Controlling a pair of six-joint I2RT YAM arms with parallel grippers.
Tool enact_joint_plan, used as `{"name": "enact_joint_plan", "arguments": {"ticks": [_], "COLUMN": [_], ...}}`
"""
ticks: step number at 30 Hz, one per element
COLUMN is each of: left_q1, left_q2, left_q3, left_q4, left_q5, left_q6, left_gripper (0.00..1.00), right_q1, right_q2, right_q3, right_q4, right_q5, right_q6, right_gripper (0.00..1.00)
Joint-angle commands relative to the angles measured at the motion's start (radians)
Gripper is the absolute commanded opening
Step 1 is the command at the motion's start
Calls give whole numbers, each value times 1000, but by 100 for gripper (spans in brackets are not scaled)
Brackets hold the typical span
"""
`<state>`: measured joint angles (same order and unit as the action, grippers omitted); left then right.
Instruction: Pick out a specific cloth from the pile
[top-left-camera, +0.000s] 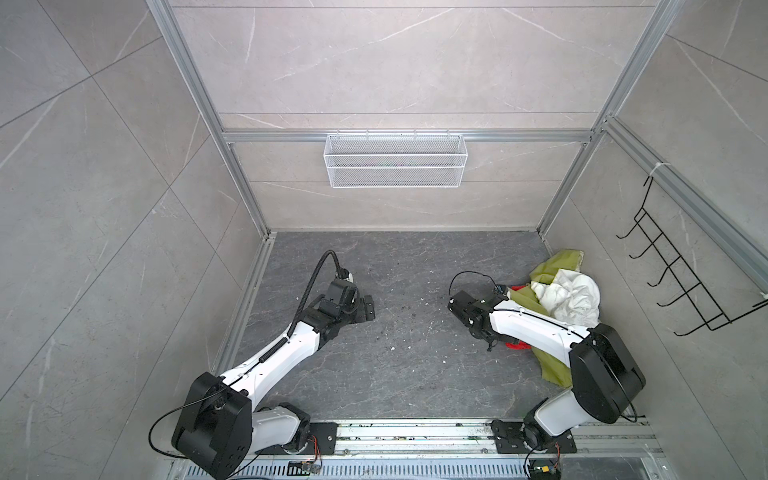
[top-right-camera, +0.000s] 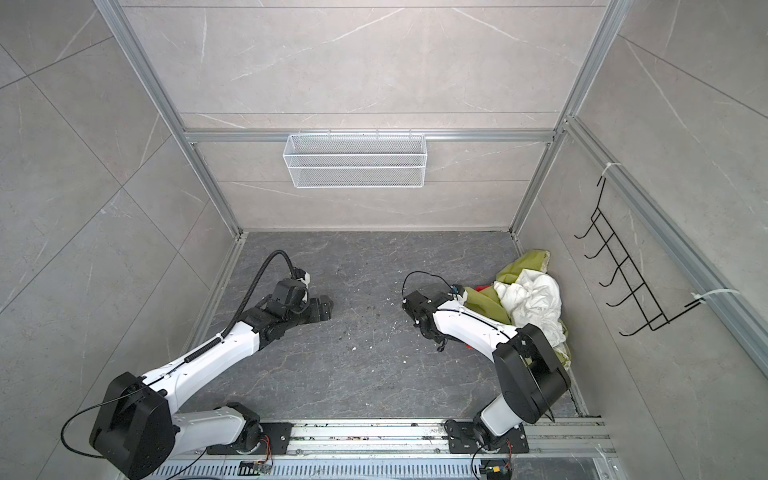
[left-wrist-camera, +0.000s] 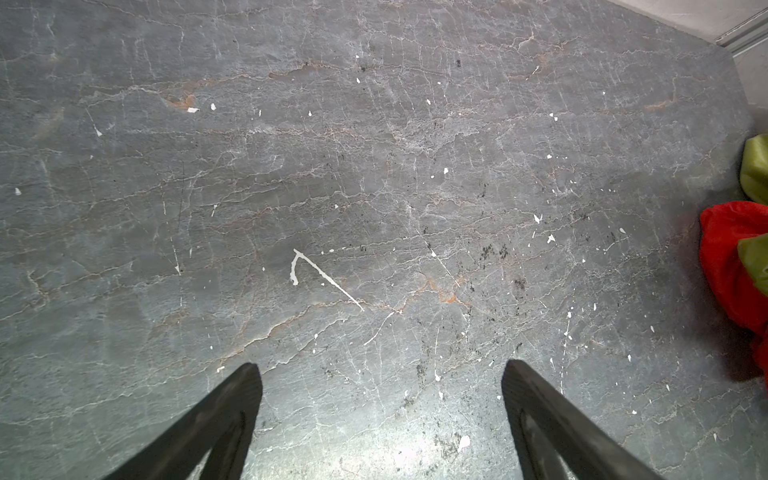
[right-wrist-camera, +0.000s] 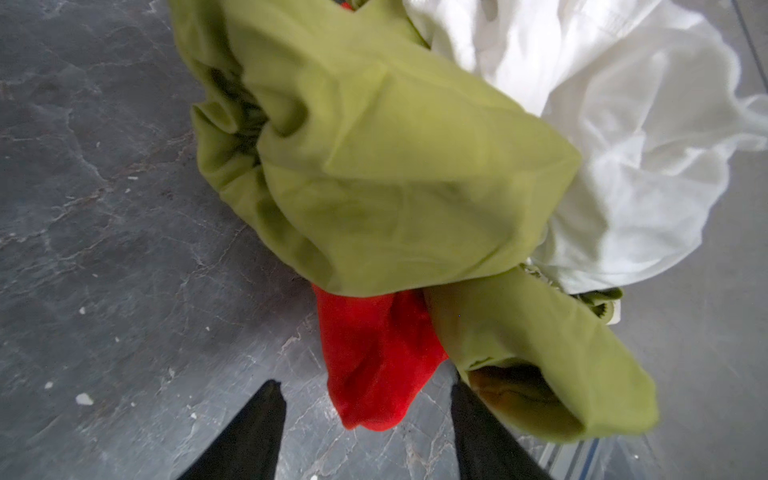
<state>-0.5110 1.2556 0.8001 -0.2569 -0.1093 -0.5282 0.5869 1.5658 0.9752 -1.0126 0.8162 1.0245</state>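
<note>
Straddling the tongue of the red cloth (right-wrist-camera: 365, 349): right hand (right-wrist-camera: 365, 380) spread, gripping nothing yet. Tongue sticks out from under the olive-green cloth (right-wrist-camera: 395, 166) of the pile (top-left-camera: 569, 295), its length pointing straight at that hand; left hand (left-wrist-camera: 380, 365) released, well apart over the counter (left-wrist-camera: 332, 166). Right nearer.

One pile (top-left-camera: 569, 297) at the right edge of the bench (top-left-camera: 395, 353) holds three cloths: one red cloth (right-wrist-camera: 374, 357), one olive-green cloth (right-wrist-camera: 395, 166), one white cloth (right-wrist-camera: 623, 145). Two pincers: the left pincer (left-wrist-camera: 379, 365), the right pincer (right-wrist-camera: 363, 380). One wire basket (top-left-camera: 395, 160), one hook rack (top-left-camera: 681, 286).
</note>
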Motion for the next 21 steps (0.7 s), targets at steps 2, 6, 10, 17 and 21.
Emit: {"name": "enact_joint_plan", "arguments": {"ticks": [2, 6, 10, 17, 21], "left_q1": [-7, -14, -20, -30, -33], "left_q2": [14, 19, 18, 19, 27], "left_q3": [5, 4, 4, -1, 7], "left_q4": [30, 33, 33, 34, 32], "left_q5": [8, 8, 0, -12, -13], "left_q6": [-18, -23, -27, -32, -31], "left_gripper": [94, 93, 93, 93, 93], "right_q1": [-9, -24, -59, -81, -90], "right_q2": [30, 39, 40, 51, 81], "right_q3": [-20, -24, -41, -54, -51], "right_q4": [12, 36, 79, 145, 167], "right_q5": [41, 38, -2, -38, -43], "right_q6": [84, 83, 74, 48, 48], "right_gripper": [62, 59, 56, 53, 50]}}
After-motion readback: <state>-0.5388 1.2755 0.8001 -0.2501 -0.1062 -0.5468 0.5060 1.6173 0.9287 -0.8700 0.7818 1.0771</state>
